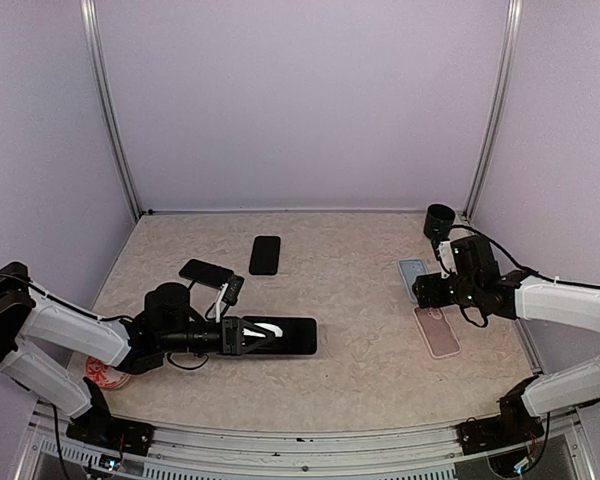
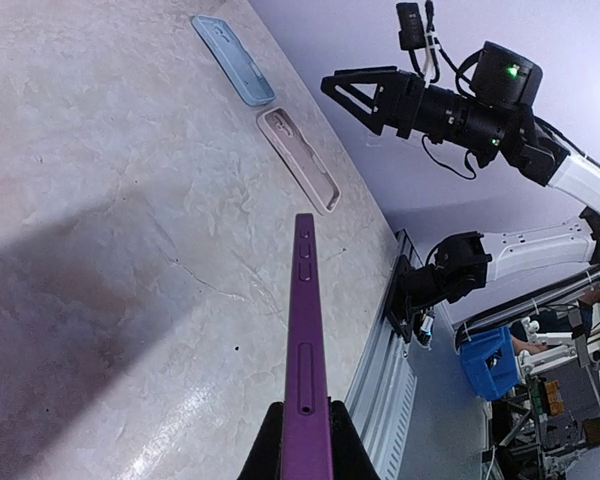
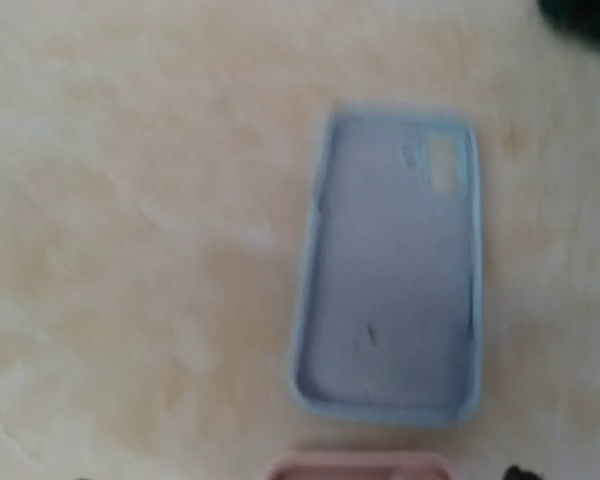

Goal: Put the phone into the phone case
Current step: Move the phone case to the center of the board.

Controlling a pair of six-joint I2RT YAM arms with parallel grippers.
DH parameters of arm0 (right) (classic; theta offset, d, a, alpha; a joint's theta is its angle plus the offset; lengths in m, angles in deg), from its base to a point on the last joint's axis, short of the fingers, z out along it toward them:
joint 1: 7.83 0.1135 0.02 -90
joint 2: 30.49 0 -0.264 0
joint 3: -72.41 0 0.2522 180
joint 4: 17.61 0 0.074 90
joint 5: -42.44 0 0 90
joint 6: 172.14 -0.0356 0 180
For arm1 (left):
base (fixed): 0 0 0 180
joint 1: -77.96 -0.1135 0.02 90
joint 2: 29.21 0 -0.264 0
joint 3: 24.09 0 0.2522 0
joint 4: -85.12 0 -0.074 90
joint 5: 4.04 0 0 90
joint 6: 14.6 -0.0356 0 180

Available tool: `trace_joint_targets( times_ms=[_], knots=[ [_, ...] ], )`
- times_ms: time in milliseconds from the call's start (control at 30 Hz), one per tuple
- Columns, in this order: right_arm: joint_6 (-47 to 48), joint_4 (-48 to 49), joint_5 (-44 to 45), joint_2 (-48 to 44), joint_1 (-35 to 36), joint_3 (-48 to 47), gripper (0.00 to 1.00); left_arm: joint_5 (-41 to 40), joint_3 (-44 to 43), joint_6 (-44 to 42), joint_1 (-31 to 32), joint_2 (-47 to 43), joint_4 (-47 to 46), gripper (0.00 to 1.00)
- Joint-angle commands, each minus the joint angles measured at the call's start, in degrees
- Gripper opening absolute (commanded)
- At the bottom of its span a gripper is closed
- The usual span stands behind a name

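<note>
My left gripper (image 1: 242, 336) is shut on one end of the phone (image 1: 283, 336), a dark-screened phone with a purple edge (image 2: 307, 330). The phone sticks out to the right, low over the table's near middle. In the left wrist view my fingers (image 2: 352, 445) clamp both faces of the phone. Two empty phone cases lie at the right: a light blue case (image 1: 412, 276) (image 3: 395, 270) and a pink case (image 1: 438, 332) (image 2: 298, 160). My right gripper (image 1: 427, 292) hovers open just over the blue case, with nothing between its fingers. Its fingers barely show in the blurred right wrist view.
Two more dark phones lie at the back left: one (image 1: 265, 254) flat and one (image 1: 206, 272) beside a small black-and-white gadget (image 1: 228, 293). A black cup (image 1: 439, 218) stands in the far right corner. A red-and-white round object (image 1: 105, 374) sits under my left arm.
</note>
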Motion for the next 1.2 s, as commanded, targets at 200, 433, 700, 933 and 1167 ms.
trace_joint_targets(
  times_ms=[200, 433, 700, 933, 1167],
  knots=[
    [-9.95, -3.74, -4.22, 4.15, -4.85, 3.55, 0.92, 0.11, 1.63, 0.23, 0.69, -1.59, -3.5, 0.0],
    [-13.63, -0.23, -9.97, 3.11, -9.76, 8.01, 0.89, -0.6, 1.97, 0.48, 0.69, -1.97, -3.91, 0.0],
    [-15.2, 2.03, -16.56, 3.06, -11.08, 10.26, 0.9, 0.08, 0.73, 1.08, 0.69, 0.36, -5.45, 0.0],
    [-17.4, 4.83, -22.17, -0.91, -11.08, 14.56, 0.86, 0.42, -0.46, 1.57, 0.67, 2.43, -5.96, 0.0],
    [-19.58, 5.28, -26.2, -5.9, -10.38, 18.17, 0.83, 0.76, -1.93, 1.75, 0.56, 3.98, -6.09, 0.0]
  ],
)
